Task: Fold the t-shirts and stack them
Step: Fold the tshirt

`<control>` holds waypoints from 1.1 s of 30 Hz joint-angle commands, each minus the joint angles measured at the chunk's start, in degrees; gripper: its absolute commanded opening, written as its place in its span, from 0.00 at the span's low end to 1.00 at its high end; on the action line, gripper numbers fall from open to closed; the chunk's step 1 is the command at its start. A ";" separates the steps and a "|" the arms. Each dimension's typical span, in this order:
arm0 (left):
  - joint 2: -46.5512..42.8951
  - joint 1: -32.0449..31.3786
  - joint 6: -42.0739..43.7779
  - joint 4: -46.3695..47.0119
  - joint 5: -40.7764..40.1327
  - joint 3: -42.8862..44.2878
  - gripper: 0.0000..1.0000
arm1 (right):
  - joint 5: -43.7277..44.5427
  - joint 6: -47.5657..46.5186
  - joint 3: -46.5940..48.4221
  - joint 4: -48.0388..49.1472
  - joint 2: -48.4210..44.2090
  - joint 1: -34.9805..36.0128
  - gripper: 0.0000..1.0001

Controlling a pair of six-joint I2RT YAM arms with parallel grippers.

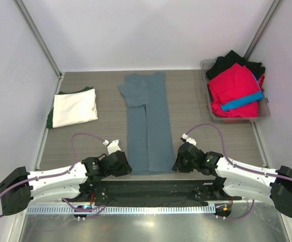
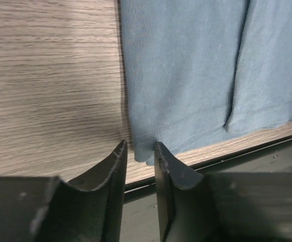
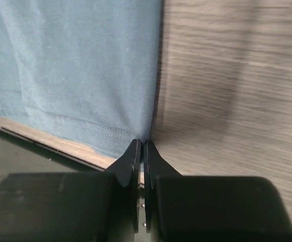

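Observation:
The slate blue-grey t-shirt point(image 1: 148, 126) lies flat in the middle of the table, folded into a long strip with its hem at the near edge. My left gripper point(image 1: 126, 166) is at the hem's left corner. In the left wrist view the gripper point(image 2: 138, 149) is open, with the hem corner point(image 2: 144, 154) just at its tips. My right gripper point(image 1: 178, 162) is at the hem's right corner. In the right wrist view the gripper point(image 3: 142, 143) is pressed shut on the t-shirt's corner edge point(image 3: 135, 132). A folded cream-white t-shirt point(image 1: 75, 107) lies on a dark green one point(image 1: 50, 119) at the left.
A grey bin point(image 1: 263, 114) at the back right holds red point(image 1: 234, 85), black point(image 1: 231, 59) and bright blue point(image 1: 241, 101) shirts. The table's near edge and a dark rail point(image 2: 246, 151) run just below the hem. Walls enclose the table on three sides.

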 commanded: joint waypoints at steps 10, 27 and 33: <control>-2.06 -0.23 0.09 -2.38 -2.70 0.40 0.24 | 2.55 1.32 7.36 -3.13 1.84 5.10 0.01; 3.47 -0.23 1.40 2.18 1.43 -0.12 0.28 | 4.92 1.15 8.86 -5.85 1.40 5.19 0.01; 3.57 -0.23 1.67 3.42 2.05 -0.30 0.00 | 5.89 1.50 8.77 -7.34 0.70 5.18 0.01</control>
